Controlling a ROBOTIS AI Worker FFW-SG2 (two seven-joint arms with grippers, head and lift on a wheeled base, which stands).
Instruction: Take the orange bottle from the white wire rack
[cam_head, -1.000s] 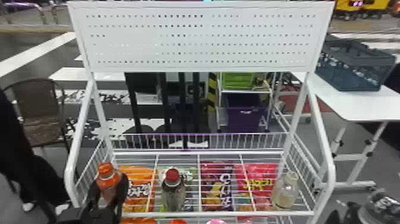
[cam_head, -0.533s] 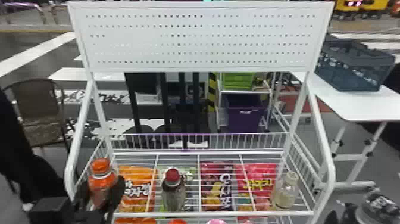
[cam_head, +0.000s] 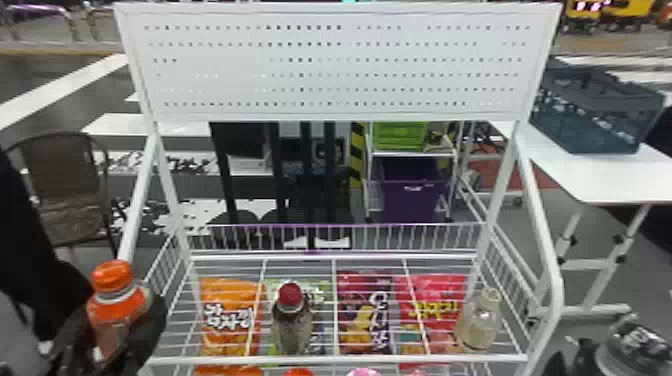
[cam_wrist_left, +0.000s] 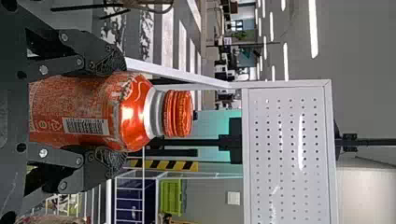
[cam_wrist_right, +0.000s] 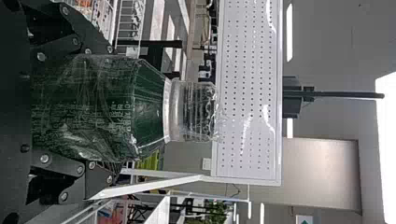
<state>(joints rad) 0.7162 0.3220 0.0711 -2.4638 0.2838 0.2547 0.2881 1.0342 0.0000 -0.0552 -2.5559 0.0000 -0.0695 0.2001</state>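
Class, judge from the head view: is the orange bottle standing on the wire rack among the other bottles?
No, the orange bottle is in the left gripper, beside the rack's left side.

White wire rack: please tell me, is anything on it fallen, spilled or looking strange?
Nothing stands out: on the white wire rack, the red-capped bottle and the clear bottle both stand upright, and I see no spill around them.

Orange btl (cam_head: 114, 302) in L claw (cam_head: 121, 311) nr white wire rack (cam_head: 340, 359), red-capped btl (cam_head: 292, 325) + clear btl (cam_head: 478, 325) on it
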